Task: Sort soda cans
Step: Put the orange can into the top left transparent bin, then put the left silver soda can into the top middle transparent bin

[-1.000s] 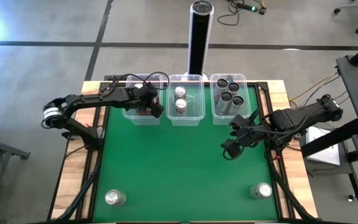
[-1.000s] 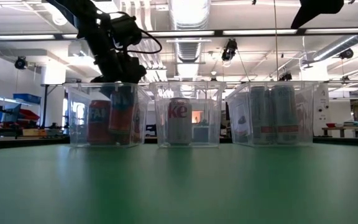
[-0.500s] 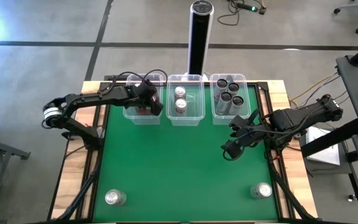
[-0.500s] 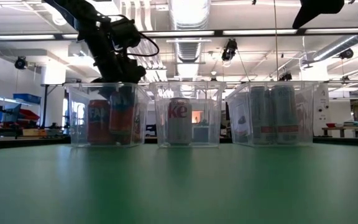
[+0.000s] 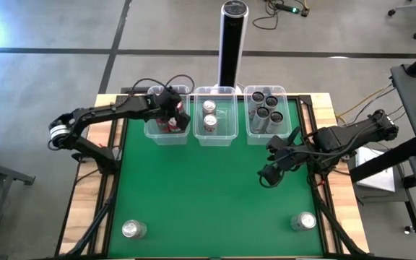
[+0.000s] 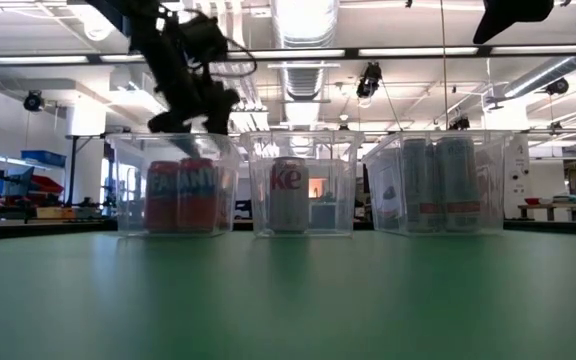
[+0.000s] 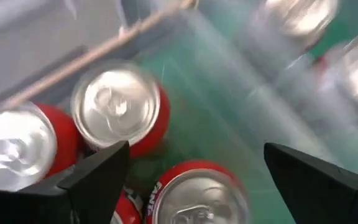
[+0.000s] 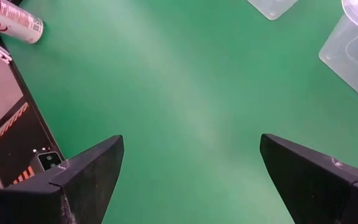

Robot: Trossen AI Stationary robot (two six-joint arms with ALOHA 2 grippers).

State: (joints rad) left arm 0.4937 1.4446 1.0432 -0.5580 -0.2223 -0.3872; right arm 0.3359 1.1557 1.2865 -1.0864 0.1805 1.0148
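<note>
Standing upright, red soda cans (image 7: 120, 115) show shiny silver tops.

Three clear tubs stand in a row across the far side of the green table (image 6: 288, 300) — the left tub (image 6: 176, 184) holds several red cans (image 6: 180, 196) standing upright side by side, the middle tub (image 6: 303, 184) a single silver-white can (image 6: 288, 195), and the right tub (image 6: 446, 183) several tall pale cans (image 6: 438, 185) packed close together. The left gripper (image 6: 193, 112) hangs just above the left tub's rim, clear of the red cans below it — its fingers are spread.
</note>
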